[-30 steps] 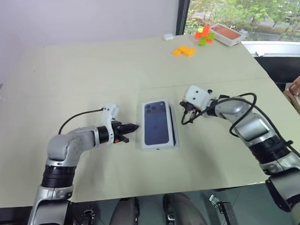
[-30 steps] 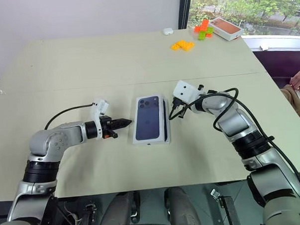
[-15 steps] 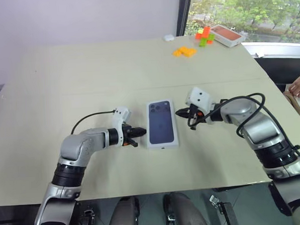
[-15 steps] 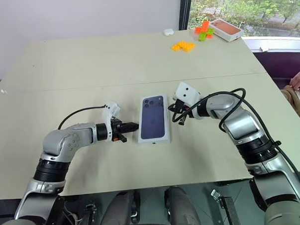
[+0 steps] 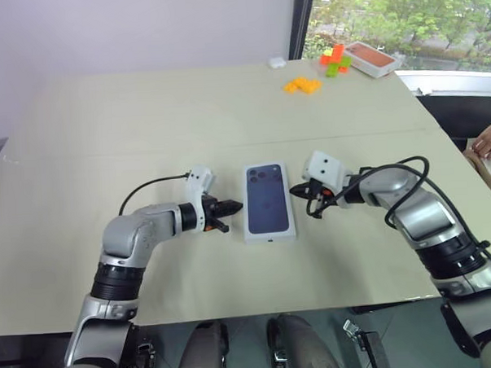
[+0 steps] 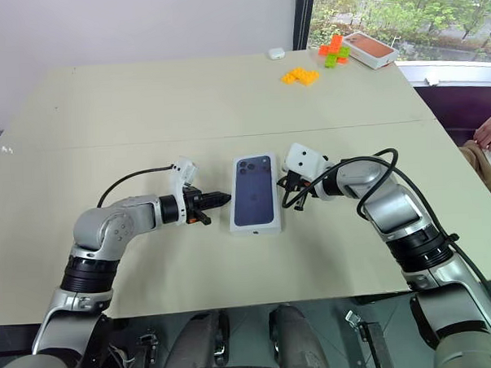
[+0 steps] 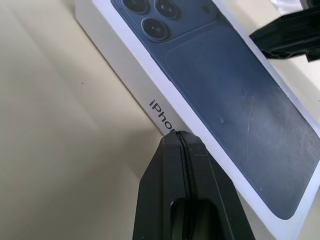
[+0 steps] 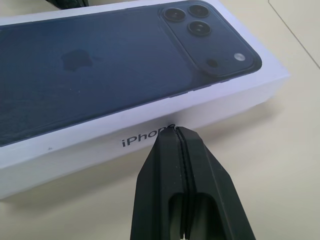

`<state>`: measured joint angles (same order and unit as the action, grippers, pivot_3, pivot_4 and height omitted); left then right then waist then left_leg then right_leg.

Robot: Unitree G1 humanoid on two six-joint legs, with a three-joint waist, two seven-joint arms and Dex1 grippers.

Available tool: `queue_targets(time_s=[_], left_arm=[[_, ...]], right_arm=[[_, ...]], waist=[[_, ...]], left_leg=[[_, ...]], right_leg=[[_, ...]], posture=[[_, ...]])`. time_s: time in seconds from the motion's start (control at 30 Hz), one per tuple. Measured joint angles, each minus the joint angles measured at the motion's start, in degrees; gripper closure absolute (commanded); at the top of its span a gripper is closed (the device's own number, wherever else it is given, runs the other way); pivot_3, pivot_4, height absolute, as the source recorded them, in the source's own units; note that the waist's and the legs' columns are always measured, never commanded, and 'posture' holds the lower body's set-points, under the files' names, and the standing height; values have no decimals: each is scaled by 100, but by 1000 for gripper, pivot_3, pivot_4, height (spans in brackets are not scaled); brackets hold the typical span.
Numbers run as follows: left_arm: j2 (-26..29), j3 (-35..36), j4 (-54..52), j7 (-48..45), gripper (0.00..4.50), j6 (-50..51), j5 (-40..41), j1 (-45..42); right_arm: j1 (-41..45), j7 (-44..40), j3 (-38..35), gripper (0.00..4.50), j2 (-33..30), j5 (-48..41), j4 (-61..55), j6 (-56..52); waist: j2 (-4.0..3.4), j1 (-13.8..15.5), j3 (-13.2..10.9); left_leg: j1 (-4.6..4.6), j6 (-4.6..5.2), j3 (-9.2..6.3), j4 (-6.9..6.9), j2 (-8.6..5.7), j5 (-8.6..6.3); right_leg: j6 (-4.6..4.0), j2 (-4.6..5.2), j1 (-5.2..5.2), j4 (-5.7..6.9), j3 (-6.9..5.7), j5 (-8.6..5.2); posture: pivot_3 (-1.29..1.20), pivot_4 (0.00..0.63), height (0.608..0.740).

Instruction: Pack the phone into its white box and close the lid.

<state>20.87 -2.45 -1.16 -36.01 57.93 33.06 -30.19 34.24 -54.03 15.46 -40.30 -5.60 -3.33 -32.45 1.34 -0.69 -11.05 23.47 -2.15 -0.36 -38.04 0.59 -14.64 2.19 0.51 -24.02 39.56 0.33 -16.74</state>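
Head views: the lid [image 5: 269, 202] is sitting printed face up over the white box on the table [image 5: 145, 123]; I am judging the phone inside, unseen. My left gripper [image 5: 233, 207] and right gripper [image 5: 295, 190] are flanking its long sides. Left wrist view: my fingers [image 7: 186, 190] are pressed together, tip meeting the lid's side wall. Right wrist view: fingers [image 8: 186, 185] likewise shut, tip at the opposite wall. Risk: uneven pushing is likely skewing or sliding the box rather than seating the lid.
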Motion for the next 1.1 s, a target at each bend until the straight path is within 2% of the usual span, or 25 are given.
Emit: queue_targets(time_s=[1.1], left_arm=[[-156,-102,257,9,4500,-354,-390,-142]], right_arm=[[-70,42,115,4482,115,625,88,283]], waist=[[0,-7,0]], left_leg=[[-2,0,0,0,0,0]], right_leg=[[1,0,0,2,0,1]], posture=[[0,150,740]])
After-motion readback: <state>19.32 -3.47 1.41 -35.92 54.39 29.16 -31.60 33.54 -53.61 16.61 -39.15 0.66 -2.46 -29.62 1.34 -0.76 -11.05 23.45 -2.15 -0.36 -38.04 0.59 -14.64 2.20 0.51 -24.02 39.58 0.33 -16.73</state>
